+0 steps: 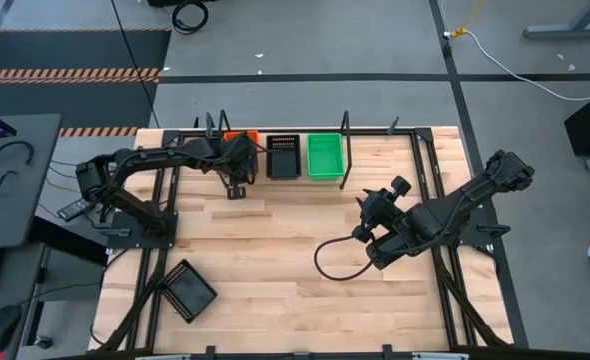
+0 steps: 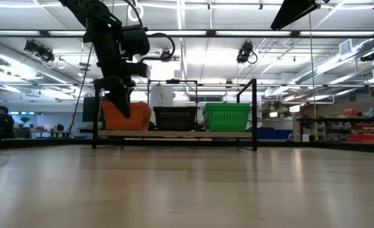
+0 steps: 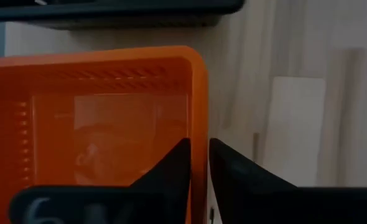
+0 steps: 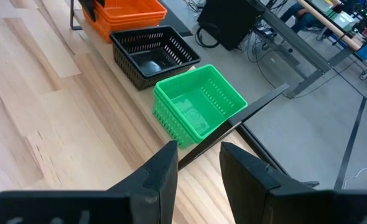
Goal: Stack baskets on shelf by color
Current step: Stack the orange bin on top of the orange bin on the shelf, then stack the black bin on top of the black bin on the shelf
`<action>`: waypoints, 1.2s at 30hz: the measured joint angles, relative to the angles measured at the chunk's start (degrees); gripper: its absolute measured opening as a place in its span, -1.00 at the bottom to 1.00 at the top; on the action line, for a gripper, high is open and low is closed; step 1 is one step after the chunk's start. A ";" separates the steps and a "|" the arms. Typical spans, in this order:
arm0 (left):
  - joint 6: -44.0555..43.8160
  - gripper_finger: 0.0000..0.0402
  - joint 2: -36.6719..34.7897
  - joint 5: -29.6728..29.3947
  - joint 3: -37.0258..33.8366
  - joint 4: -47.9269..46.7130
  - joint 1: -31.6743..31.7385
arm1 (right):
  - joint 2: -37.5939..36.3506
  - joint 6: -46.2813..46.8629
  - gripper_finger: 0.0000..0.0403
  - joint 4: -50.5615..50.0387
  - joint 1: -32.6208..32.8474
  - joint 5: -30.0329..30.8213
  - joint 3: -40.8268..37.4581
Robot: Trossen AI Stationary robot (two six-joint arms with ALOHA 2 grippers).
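Orange baskets [image 1: 242, 137] sit at the left end of the shelf [image 2: 174, 133], with a black basket [image 1: 282, 157] in the middle and green ones [image 1: 325, 157] on the right. In the right wrist view the orange baskets [image 4: 130, 12] look nested, and so do the green ones. My left gripper [image 3: 199, 158] is over the orange basket [image 3: 102, 118], shut on its wall. My right gripper [image 4: 199, 165] hangs open above the table's right half, its wrist camera looking toward the green basket [image 4: 199, 109]. One more black basket [image 1: 190, 290] lies on the tabletop near the left front. My left gripper pinches a side wall of the top orange basket at its rim [image 3: 199, 118], near a corner. One finger [image 3: 171, 168] is inside the basket and the other [image 3: 233, 174] outside. The fingers come from above, pointing down. In the low view the orange basket [image 2: 127, 117] sits low over the shelf board.
Thin black posts [image 1: 346, 150] stand at the shelf's corners, one right beside the green basket. A black cable [image 1: 330, 262] loops on the table by the right arm. Bare wood [image 1: 275, 250] stretches between the shelf and the near edge.
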 joint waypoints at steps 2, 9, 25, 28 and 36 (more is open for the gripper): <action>0.00 -0.67 0.00 0.04 0.02 0.01 -0.37 | 0.00 0.02 -0.38 0.00 0.00 0.00 0.00; -0.77 -0.76 0.00 0.12 0.04 -0.34 -0.45 | 0.00 0.04 -0.38 0.02 0.00 -0.17 0.00; -4.44 -0.60 -0.17 -2.71 2.11 -2.56 -2.71 | 0.00 0.02 -0.38 0.02 0.00 -0.17 0.00; -4.81 -0.57 -0.22 -4.51 4.50 -3.89 -3.99 | 0.00 0.02 -0.38 0.04 0.02 -0.17 0.00; -16.93 -0.56 -0.22 -5.20 14.57 -15.18 -7.70 | 0.00 0.02 -0.38 0.02 0.00 -0.26 0.00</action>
